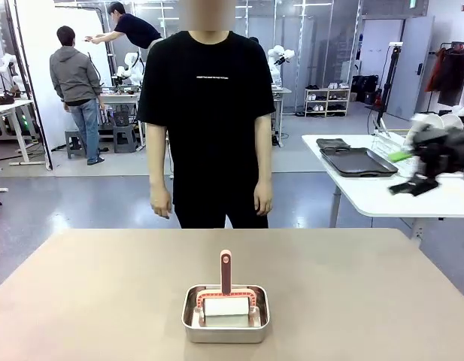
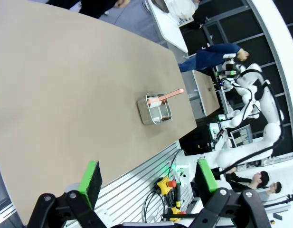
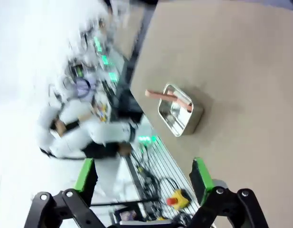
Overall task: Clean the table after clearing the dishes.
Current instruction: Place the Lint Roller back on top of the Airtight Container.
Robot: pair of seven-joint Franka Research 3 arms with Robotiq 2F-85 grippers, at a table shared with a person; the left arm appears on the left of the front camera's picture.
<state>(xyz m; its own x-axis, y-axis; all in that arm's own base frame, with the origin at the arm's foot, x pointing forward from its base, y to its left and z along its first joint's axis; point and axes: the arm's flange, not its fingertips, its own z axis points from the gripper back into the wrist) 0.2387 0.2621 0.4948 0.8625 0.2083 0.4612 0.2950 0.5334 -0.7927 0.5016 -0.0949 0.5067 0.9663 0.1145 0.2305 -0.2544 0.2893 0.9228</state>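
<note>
So the beige worktop (image 1: 104, 293) is mostly bare, with a small steel pan (image 1: 225, 320) sitting near the robot-side edge, about in the middle. There's a lint-roller-looking thing with a pinkish handle (image 1: 225, 272) resting in the pan, handle sticking up, and a person (image 1: 207, 113) stands at the far side with arms hanging down.

Left pincer (image 2: 148, 183) is spread wide, nothing between the green pads (image 2: 90, 176), hanging above the worktop's near edge; the pan (image 2: 155, 109) is well apart from it, farther along the surface. Right pincer (image 3: 144, 178) is spread too, empty, and the pan (image 3: 179, 114) lies well ahead of its fingers. That view is pretty blurry.

Dark trays (image 1: 356, 160) sit on the white side table (image 1: 382, 197) off to the right.
</note>
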